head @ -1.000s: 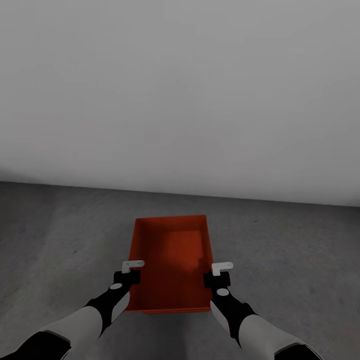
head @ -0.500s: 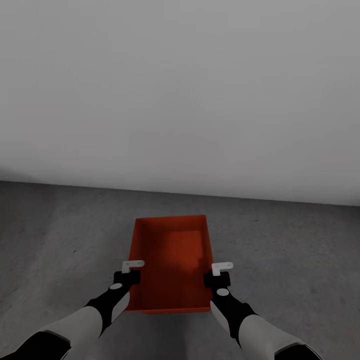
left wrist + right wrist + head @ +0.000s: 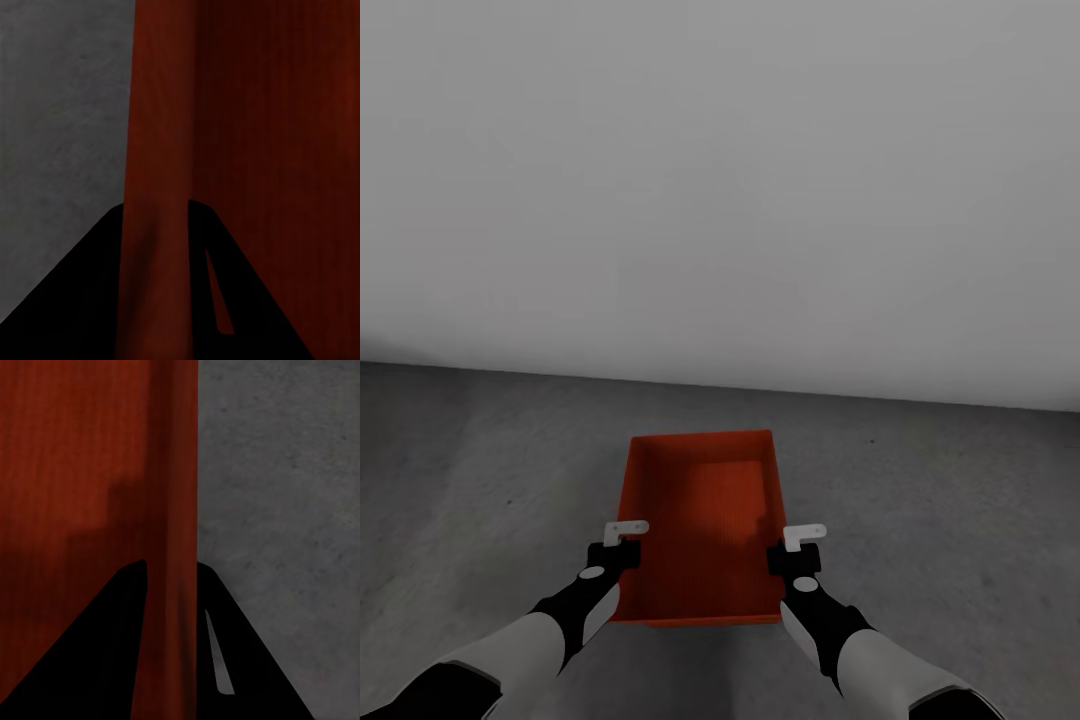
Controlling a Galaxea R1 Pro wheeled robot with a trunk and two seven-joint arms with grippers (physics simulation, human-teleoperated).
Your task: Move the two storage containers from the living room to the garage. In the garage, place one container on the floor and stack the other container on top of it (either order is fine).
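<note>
The head camera is looking forward and down from above both arms, taking in the grey wall (image 3: 720, 180) at 12 o'clock and the orange bin (image 3: 705, 520) low at 6 o'clock. Each wrist camera is peering along its fingers, very close to a bin wall, sharing the bin and concrete floor (image 3: 285, 510) with the head view.

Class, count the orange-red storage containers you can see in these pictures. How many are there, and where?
1. The storage container sits between the left gripper and right gripper, over the grey floor; a second nested inside cannot be ruled out.
</note>
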